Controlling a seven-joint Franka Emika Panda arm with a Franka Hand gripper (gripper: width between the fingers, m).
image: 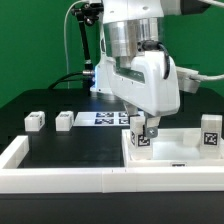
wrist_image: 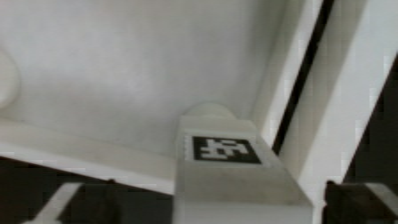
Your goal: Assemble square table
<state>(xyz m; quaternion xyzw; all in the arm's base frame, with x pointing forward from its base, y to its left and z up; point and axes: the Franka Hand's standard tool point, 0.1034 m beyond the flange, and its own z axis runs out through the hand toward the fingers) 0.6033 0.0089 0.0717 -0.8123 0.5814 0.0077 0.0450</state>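
The white square tabletop (image: 175, 152) with its raised rim lies at the exterior view's right; its pale inner face (wrist_image: 125, 70) fills the wrist view. A white tagged leg (image: 142, 139) stands upright in the panel's corner at the exterior view's left, tag (wrist_image: 224, 150) facing the wrist camera. My gripper (image: 141, 128) hangs straight over this leg, open, with a dark finger (wrist_image: 68, 202) on each side and a gap to the leg's sides. A second leg (image: 210, 135) stands at the panel's far right. Two loose legs (image: 35, 120) (image: 66, 119) lie on the black table.
The marker board (image: 108, 118) lies flat behind the gripper, in the middle of the table. A long white rail (image: 60, 180) borders the black surface along the front and turns up the exterior view's left side. Cables hang behind the arm.
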